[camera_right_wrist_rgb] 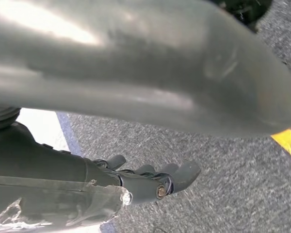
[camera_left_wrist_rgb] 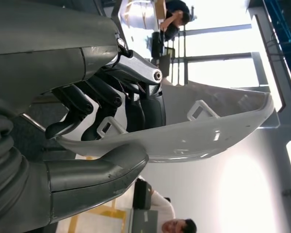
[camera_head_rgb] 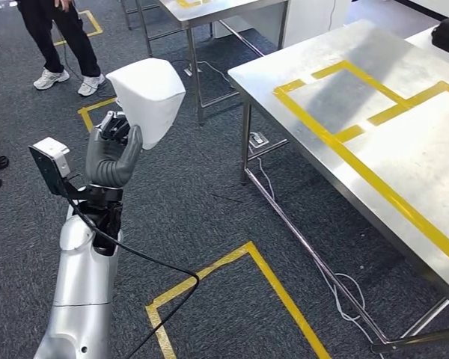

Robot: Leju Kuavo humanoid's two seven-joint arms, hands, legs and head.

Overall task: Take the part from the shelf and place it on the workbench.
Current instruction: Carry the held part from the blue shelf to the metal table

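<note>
The part is a white curved plastic shell (camera_head_rgb: 147,97), held up in the air at the left of the head view. My left hand (camera_head_rgb: 112,152) grips its lower edge, thumb on the near face and fingers behind. In the left wrist view the same shell (camera_left_wrist_rgb: 195,128) lies between the thick thumb (camera_left_wrist_rgb: 100,172) and the dark fingers (camera_left_wrist_rgb: 96,104). The steel workbench (camera_head_rgb: 324,101), marked with yellow tape, stands to the right, well away from the part. My right hand (camera_right_wrist_rgb: 151,182) hangs over grey carpet with its fingers loosely curled and nothing in them.
A second steel table (camera_head_rgb: 211,11) stands at the back. A person in black trousers and white shoes (camera_head_rgb: 64,45) stands at the far left. Yellow tape (camera_head_rgb: 233,262) marks the carpet. White cables (camera_head_rgb: 340,292) trail under the workbench by its legs.
</note>
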